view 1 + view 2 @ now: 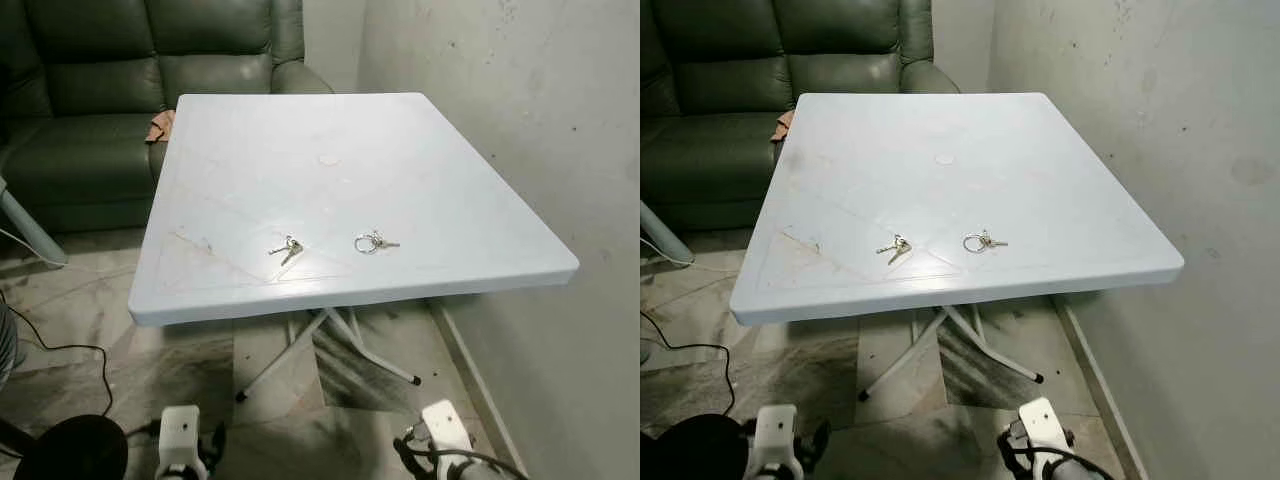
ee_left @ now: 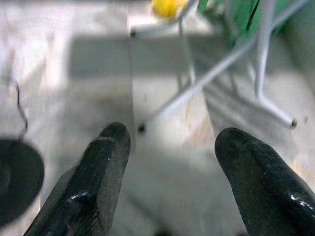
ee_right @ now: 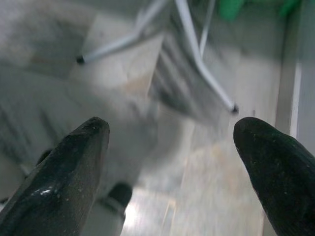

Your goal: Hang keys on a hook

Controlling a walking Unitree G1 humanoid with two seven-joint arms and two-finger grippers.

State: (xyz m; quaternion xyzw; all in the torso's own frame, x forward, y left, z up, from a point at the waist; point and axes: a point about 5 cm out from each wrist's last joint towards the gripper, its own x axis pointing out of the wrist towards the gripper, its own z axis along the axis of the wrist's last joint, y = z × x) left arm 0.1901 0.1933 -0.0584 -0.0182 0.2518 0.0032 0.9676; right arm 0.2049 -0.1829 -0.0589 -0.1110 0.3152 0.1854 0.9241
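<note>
Both jaws stand apart and grip nothing: the left gripper (image 2: pixel 170 147) and the right gripper (image 3: pixel 170 142) each hang low over the floor, short of the worktop's near edge, with the folding legs (image 3: pixel 197 54) ahead of their black fingers (image 2: pixel 98 172).

One green sofa (image 1: pixel 120 90) fills the far left corner, with a small brownish thing, too small to tell, on its seat beside the worktop. One white square worktop (image 1: pixel 330 130) stands against the pale wall (image 1: pixel 520 120) on the right, its top scuffed and marked with faint diagonal lines, a small round cap at its middle. White crossed legs show beneath it on a marbled tile floor (image 1: pixel 80 300). One dark round base (image 1: pixel 70 450) sits on the floor at the near left, with a black cable (image 1: pixel 60 350) trailing to it.

Two key bunches lie near the front edge, well apart from both grippers: the left keys (image 1: pixel 286 248) and, just beside them, the right keys (image 1: pixel 372 242) on a larger ring.
</note>
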